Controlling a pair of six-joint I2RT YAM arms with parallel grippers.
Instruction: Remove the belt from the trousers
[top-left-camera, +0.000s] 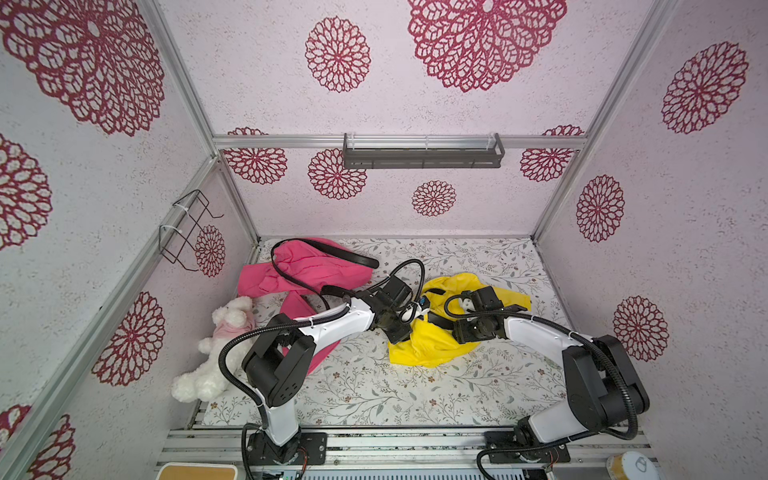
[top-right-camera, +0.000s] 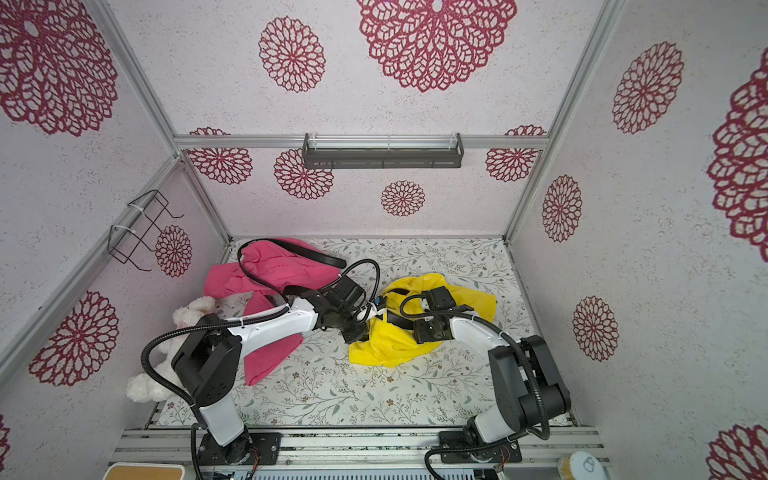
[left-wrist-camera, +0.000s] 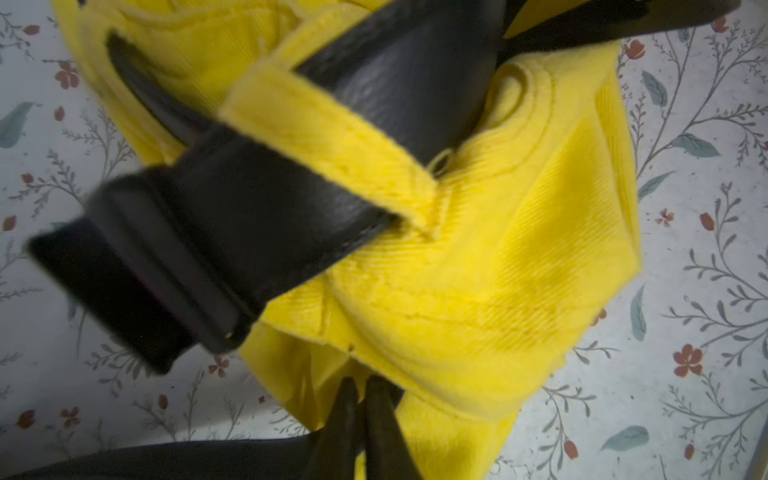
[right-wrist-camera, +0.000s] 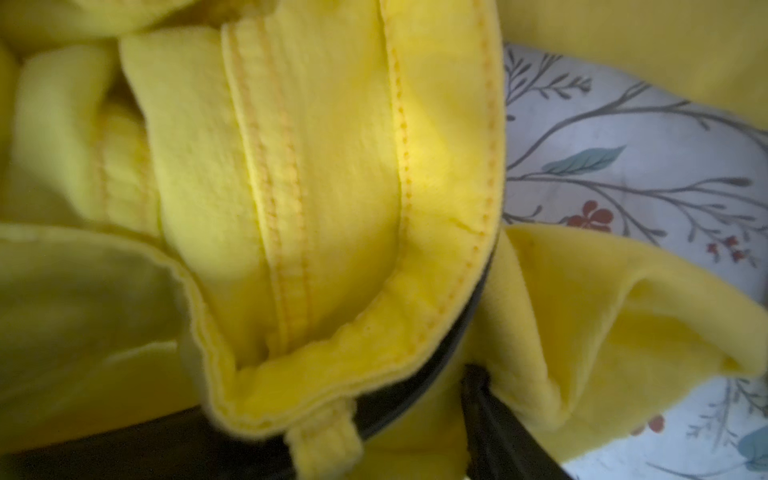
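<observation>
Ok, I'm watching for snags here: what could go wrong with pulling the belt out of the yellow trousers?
The belt runs under a belt loop, and its bulky end could catch there. The left claw is shut at the edge of the yellow trousers; if its hold is weak, they could drag along with the belt.
</observation>
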